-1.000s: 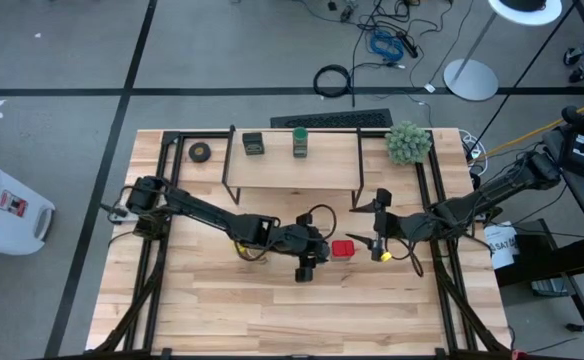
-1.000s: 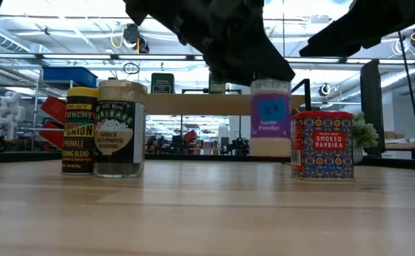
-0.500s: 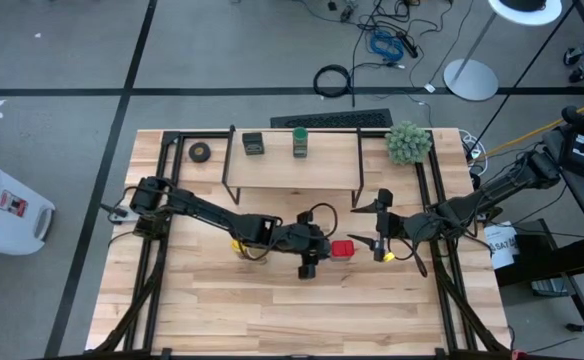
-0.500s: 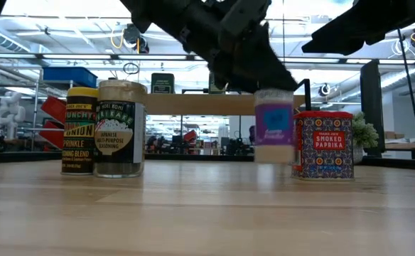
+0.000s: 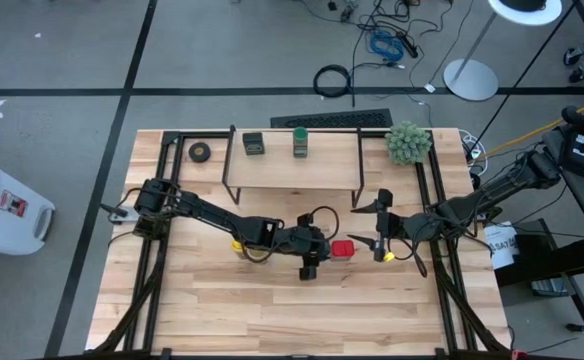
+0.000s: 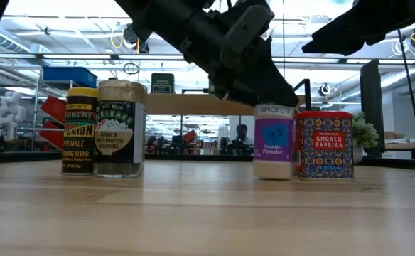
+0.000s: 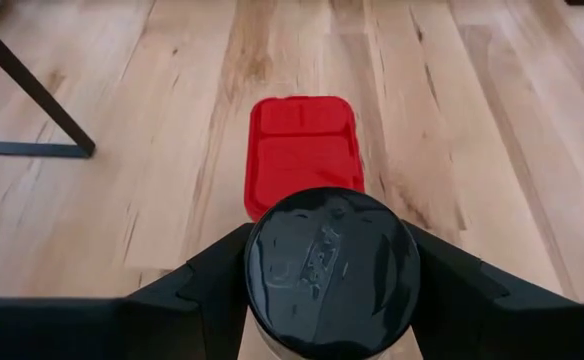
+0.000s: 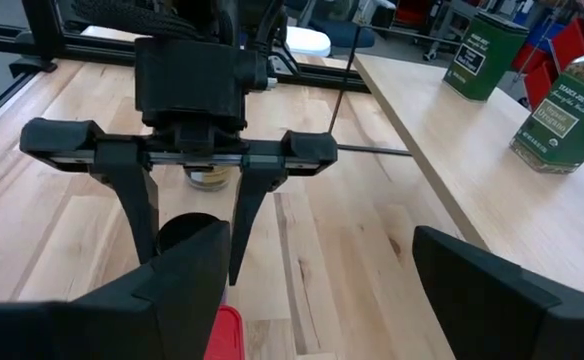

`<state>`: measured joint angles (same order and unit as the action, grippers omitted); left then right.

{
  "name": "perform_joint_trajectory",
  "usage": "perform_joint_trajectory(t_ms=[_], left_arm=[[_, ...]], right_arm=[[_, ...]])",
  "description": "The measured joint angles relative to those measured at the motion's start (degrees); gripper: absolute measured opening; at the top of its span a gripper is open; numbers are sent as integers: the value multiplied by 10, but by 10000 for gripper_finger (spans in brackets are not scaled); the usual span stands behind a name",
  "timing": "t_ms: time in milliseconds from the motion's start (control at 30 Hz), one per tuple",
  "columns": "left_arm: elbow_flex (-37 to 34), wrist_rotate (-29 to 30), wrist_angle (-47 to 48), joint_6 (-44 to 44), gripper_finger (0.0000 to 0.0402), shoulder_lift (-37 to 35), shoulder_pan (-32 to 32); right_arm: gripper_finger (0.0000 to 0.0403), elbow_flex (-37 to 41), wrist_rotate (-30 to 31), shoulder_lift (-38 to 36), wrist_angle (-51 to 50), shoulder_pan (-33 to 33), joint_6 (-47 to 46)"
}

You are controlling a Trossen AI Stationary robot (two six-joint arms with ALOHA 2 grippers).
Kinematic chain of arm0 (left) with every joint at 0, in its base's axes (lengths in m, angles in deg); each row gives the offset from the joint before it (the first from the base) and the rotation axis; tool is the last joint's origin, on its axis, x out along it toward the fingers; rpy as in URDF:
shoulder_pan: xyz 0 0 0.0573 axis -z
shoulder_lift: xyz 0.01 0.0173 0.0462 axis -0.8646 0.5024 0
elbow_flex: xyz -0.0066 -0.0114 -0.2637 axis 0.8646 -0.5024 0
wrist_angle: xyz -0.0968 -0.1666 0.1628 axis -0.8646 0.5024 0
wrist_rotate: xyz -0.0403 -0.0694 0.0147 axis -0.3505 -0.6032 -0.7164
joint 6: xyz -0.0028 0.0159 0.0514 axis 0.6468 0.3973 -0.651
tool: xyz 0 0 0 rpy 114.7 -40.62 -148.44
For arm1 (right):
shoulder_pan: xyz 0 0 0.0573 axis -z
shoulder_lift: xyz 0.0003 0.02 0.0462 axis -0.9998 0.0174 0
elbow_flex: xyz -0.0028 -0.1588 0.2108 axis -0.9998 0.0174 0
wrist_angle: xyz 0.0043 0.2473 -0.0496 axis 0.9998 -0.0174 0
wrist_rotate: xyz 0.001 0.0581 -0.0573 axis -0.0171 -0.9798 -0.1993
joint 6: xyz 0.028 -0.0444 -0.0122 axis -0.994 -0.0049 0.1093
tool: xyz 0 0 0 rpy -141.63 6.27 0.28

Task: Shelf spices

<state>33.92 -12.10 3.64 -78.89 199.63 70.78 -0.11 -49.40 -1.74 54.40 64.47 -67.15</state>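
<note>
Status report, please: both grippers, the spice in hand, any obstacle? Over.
Left gripper shut on garlic powder jar, jar at table level. Right gripper open, empty, hovering nearby. Red square tin close beside jar.

A dark robot gripper (image 6: 268, 92) clasps a purple-labelled garlic powder jar (image 6: 273, 142) standing just beside a red smoked paprika tin (image 6: 322, 144).

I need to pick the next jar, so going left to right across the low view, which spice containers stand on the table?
Yellow-lidded jar → tan-lidded jar → blue-labelled jar, with the left gripper closed on its lid → red square tin.
</note>
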Motion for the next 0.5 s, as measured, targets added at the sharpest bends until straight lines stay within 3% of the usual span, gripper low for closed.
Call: perform_joint_trajectory(t_ms=[500], left_arm=[[0, 0, -6, 2, 254, 0, 1]], right_arm=[[302, 0, 0, 0, 0, 0, -1]])
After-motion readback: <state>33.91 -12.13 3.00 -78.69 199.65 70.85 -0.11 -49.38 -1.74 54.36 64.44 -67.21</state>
